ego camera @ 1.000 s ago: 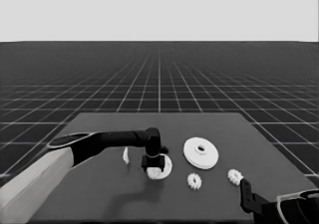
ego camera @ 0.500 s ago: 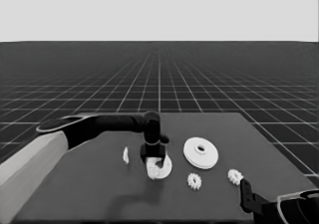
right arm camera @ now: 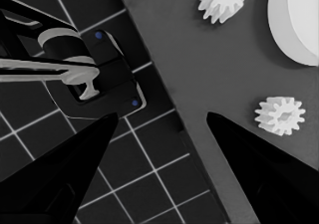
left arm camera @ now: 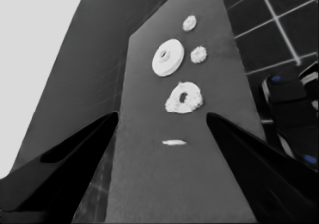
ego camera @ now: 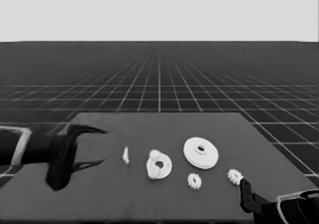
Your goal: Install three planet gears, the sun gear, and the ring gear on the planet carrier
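**My left gripper spread wide over the table's left end, nothing held**

My left gripper (ego camera: 92,147) hangs over the left end of the table (ego camera: 124,194) with its two fingers spread far apart and nothing held between them. My own wrist view shows the same thing: the two dark wedges stand well apart with the thin white piece on the tabletop showing in the gap.

Nearest to those fingertips is the thin white piece (ego camera: 126,155), lying on its own just beyond them. Next out, close beside that piece, sits the smaller round part (ego camera: 159,165). Its rim looks lumpy and knobbly, as if gears sit on it, but I cannot count them or be sure from this angle.

Past it, toward the table's right and a little farther back, lies the larger round part (ego camera: 200,152), flat on the table and apart from the smaller one. Two small gears lie loose on the near side of it: one gear (ego camera: 194,181) between the two round parts and nearer the front edge, the other gear (ego camera: 234,176) farther right.

My right gripper (ego camera: 245,196) waits at the table's near right corner, fingers spread apart and holding nothing. Its wrist view shows those two loose gears and an edge of the larger round part close by, none of them touched.
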You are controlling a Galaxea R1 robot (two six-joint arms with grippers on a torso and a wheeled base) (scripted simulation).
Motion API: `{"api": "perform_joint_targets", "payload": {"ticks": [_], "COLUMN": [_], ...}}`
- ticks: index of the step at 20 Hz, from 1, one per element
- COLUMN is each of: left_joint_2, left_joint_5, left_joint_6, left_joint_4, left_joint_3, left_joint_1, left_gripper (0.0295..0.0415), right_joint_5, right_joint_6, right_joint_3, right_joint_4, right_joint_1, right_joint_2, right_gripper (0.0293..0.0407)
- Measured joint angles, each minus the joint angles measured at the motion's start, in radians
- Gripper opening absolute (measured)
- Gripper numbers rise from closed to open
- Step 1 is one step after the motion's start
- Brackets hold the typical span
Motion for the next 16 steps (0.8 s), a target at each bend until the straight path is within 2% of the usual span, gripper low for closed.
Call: {"api": "perform_joint_targets", "payload": {"ticks": [2, 3, 4, 5, 8, 12, 13, 14, 16], "left_joint_2": [-0.013, -0.016, -0.018, -0.019, -0.02, -0.02, -0.02, -0.02, -0.02], "left_joint_5": [-0.008, -0.01, -0.011, -0.012, -0.013, -0.013, -0.013, -0.013, -0.013], "left_joint_6": [0.024, 0.03, 0.033, 0.035, 0.037, 0.037, 0.037, 0.037, 0.037], "left_joint_4": [0.001, 0.001, 0.002, 0.002, 0.002, 0.002, 0.002, 0.002, 0.002], "left_joint_3": [0.01, 0.012, 0.013, 0.014, 0.015, 0.015, 0.015, 0.015, 0.015], "left_joint_1": [-0.004, -0.005, -0.005, -0.006, -0.006, -0.006, -0.006, -0.006, -0.006], "left_gripper": [0.0385, 0.0385, 0.0385, 0.0385, 0.0385, 0.0385, 0.0385, 0.0385, 0.0385], "right_joint_5": [0.0, -0.058, -0.134, -0.186, -0.246, -0.26, -0.198, -0.16, -0.124], "right_joint_6": [0.0, 0.271, 0.415, 0.493, 0.569, 0.583, 0.578, 0.573, 0.566], "right_joint_3": [0.0, -0.207, -0.403, -0.539, -0.722, -0.771, -0.81, -0.846, -0.889], "right_joint_4": [0.0, 0.301, 0.415, 0.465, 0.517, 0.528, 0.453, 0.412, 0.379], "right_joint_1": [0.0, 0.226, 0.302, 0.324, 0.336, 0.337, 0.245, 0.185, 0.135], "right_joint_2": [0.0, 0.045, 0.12, 0.181, 0.269, 0.294, 0.315, 0.335, 0.359], "right_gripper": [0.0385, 0.0396, 0.0393, 0.0389, 0.0385, 0.0385, 0.0385, 0.0385, 0.0385]}}
